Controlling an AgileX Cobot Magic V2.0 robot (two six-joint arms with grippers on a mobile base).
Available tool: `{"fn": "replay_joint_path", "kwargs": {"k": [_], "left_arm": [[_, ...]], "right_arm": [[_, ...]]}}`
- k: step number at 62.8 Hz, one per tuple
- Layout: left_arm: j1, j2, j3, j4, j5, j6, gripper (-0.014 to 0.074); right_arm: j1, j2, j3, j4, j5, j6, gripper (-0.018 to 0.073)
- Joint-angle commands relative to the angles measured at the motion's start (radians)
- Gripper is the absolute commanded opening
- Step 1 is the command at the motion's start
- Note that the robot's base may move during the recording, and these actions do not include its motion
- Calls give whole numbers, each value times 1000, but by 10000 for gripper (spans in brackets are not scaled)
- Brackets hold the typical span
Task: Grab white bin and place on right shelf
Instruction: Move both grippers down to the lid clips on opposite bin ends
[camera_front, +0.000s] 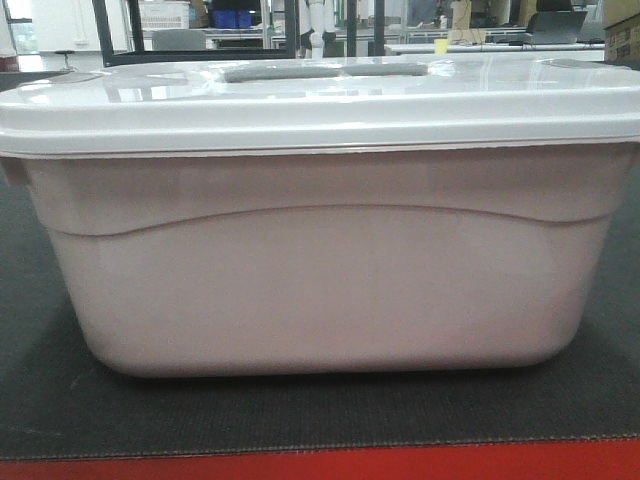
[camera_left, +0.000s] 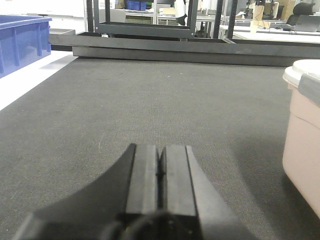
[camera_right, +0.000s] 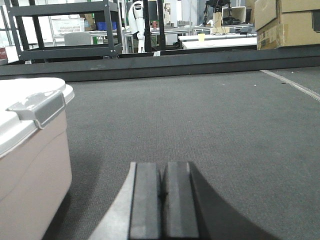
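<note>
Bin: off-white rect. plastic tub (camera_front: 320, 290) sat on grey-mat worktop (camera_front: 300, 420).
L claw (camera_left: 161, 172): clenched, empty.
R claw (camera_right: 162, 197): same.
Progress: nil; grab, shelving outstanding.

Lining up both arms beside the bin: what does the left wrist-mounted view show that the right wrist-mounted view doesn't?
Left only: a blue bin at far left. Right only: cardboard boxes top right. Shared: the white bin, the grey mat, and the left gripper and right gripper, each shut and clear of the bin.
</note>
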Motion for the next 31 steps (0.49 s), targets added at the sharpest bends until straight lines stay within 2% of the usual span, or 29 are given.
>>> {"fn": "replay_joint_path", "kwargs": {"k": [1, 31], "left_arm": [[-8, -13, 14, -2, -84, -6, -127], [-8, -13, 14, -2, -87, -6, -127]], "right_arm": [[-6, -18, -1, 0, -90, -4, 74], [-6, -18, -1, 0, -90, -4, 74]]}}
